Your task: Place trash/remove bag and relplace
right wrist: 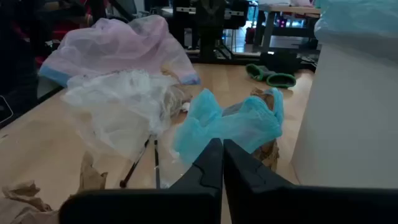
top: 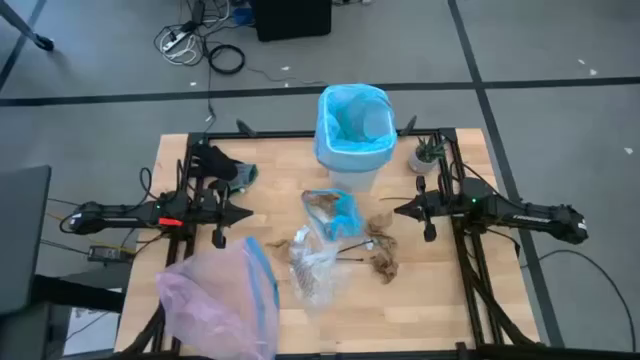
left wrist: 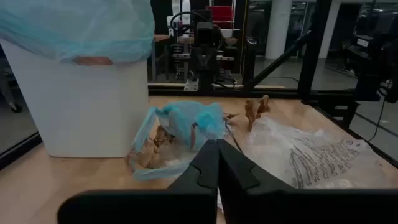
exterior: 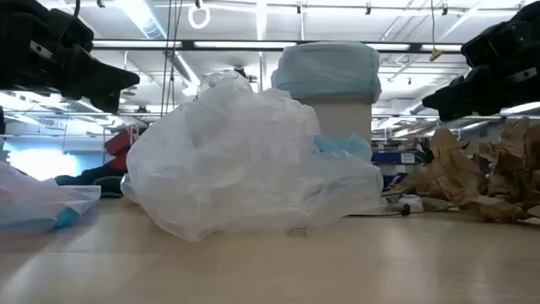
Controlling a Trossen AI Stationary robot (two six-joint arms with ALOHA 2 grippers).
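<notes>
At the back of the wooden table (top: 440, 290), toward the middle, a white bin (top: 352, 170) is standing upright, and a light-blue bag (top: 352, 118) is lining it, folded over the rim. Just in front of the bin, a blue-tinted packet (top: 335, 212) is lying with brown scraps inside. Near the packet, crumpled clear wrappers (top: 315, 262) are spreading toward the front edge. Beside these, brown leaf clumps (top: 383, 245) and thin dark twigs (top: 352, 258) are lying loose. At the front left corner, a pale pink bag (top: 222, 300) with a blue band is resting in a heap. A small potted plant (top: 427, 155) is standing right of the bin. The left gripper (top: 245, 213) is hovering left of the litter, fingers pressed together, holding nothing. The right gripper (top: 400, 210) is hovering right of it, fingers likewise pressed together and empty.
</notes>
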